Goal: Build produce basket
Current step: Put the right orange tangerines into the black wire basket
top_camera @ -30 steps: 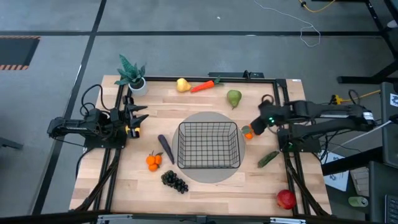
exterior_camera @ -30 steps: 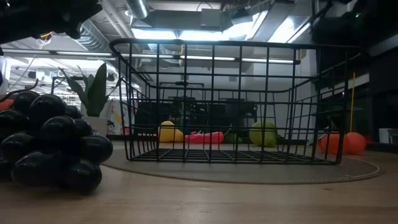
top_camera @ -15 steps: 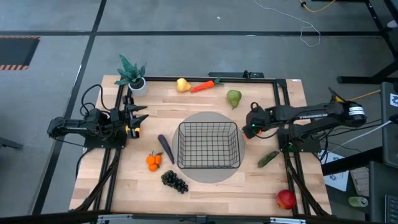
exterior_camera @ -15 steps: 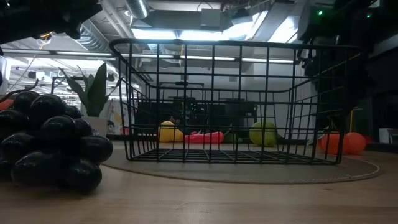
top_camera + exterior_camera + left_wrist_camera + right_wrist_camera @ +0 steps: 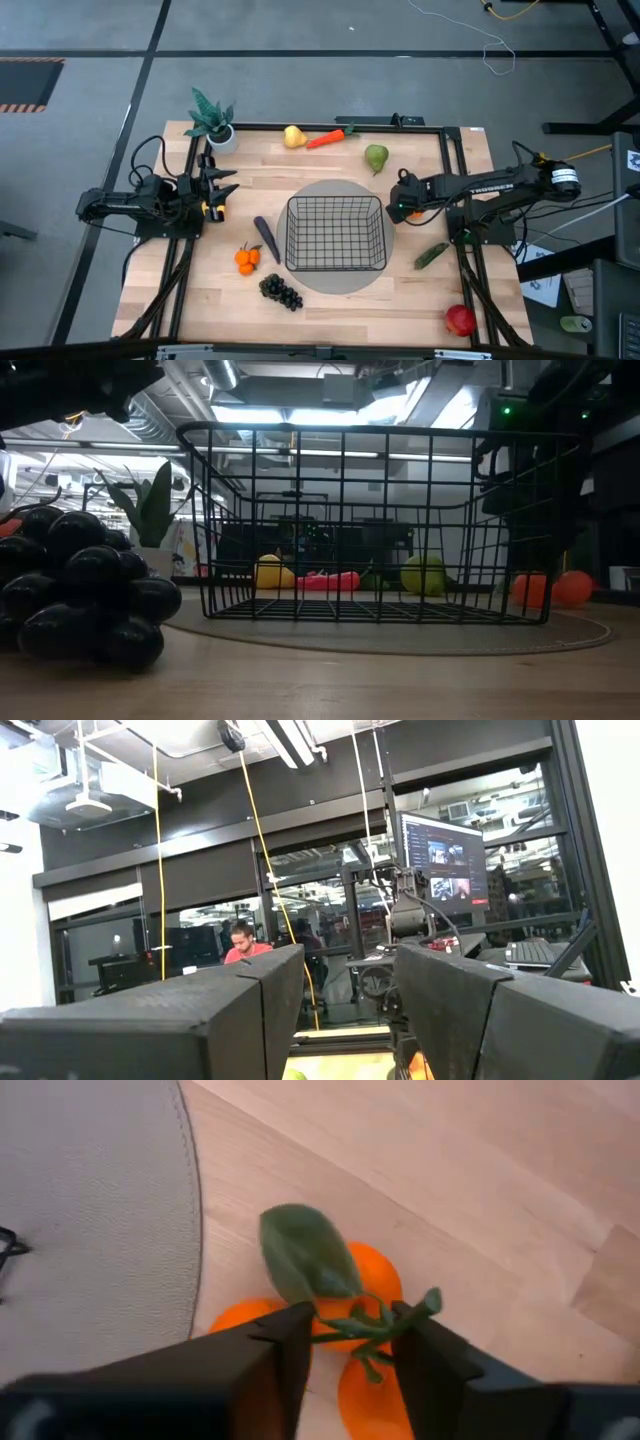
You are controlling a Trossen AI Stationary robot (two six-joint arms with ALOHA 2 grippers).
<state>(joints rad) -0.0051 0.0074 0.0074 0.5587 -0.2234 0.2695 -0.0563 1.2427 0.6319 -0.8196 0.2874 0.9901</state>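
Observation:
The black wire basket (image 5: pixel 336 233) stands on a round grey mat (image 5: pixel 345 284) at mid table. My right gripper (image 5: pixel 398 209) is low at the basket's right side, pointing down over a cluster of oranges (image 5: pixel 372 1280) with a green leaf. It is open, with its fingers on either side of the green stem (image 5: pixel 352 1330). In the low view the gripper (image 5: pixel 528 565) stands just above the oranges (image 5: pixel 568 588). My left gripper (image 5: pixel 222 190) waits open at the table's left side. My right gripper comes at the orange cluster from above, with one finger (image 5: pixel 270 1350) on each side of the stem. I cannot tell whether the fingers touch the stem or the oranges. The oranges rest on the table.
Loose produce lies around the basket: yellow pear (image 5: pixel 293 136), carrot (image 5: pixel 325 139) and green pear (image 5: pixel 376 158) at the far side, eggplant (image 5: pixel 265 236), a second orange cluster (image 5: pixel 246 258) and grapes (image 5: pixel 281 291) at left, cucumber (image 5: pixel 431 255) and apple (image 5: pixel 460 320) at right. A potted plant (image 5: pixel 212 122) stands far left.
My right gripper has gone straight down over the oranges, and now covers them in the high view. The oranges have stayed in place.

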